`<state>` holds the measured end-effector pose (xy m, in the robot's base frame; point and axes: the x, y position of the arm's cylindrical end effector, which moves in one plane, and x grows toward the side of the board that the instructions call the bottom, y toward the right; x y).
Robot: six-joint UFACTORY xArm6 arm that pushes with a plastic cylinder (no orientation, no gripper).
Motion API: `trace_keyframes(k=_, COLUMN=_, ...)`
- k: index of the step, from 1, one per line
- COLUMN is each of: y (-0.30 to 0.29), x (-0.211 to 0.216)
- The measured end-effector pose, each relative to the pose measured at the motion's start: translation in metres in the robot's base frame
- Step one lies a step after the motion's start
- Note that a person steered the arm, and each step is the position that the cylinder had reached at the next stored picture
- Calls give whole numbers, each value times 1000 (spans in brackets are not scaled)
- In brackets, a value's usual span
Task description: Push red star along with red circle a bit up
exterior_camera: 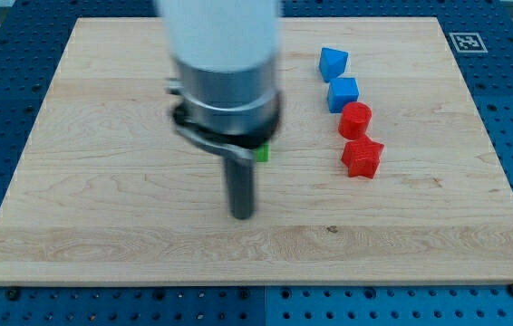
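Blocks stand in a column right of the centre of the pale wooden board (102,226): blue pointed block (333,63) uppermost, blue cube (343,93) under it, red circle (355,119) next, red star (362,158) lowest. The red circle and red star are touching. Bare wood runs from that column to the board's right edge and below the star to the bottom edge. My tip (242,215), a plain rod with nothing to open or close, sits well apart to the star's lower left. A green block (261,154) peeks out beside my rod, shape hidden.
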<state>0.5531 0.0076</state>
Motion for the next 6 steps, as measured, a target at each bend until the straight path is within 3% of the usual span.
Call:
trace_keyframes(k=2, y=102, x=-23)
trace_keyframes(k=6, y=123, x=-45)
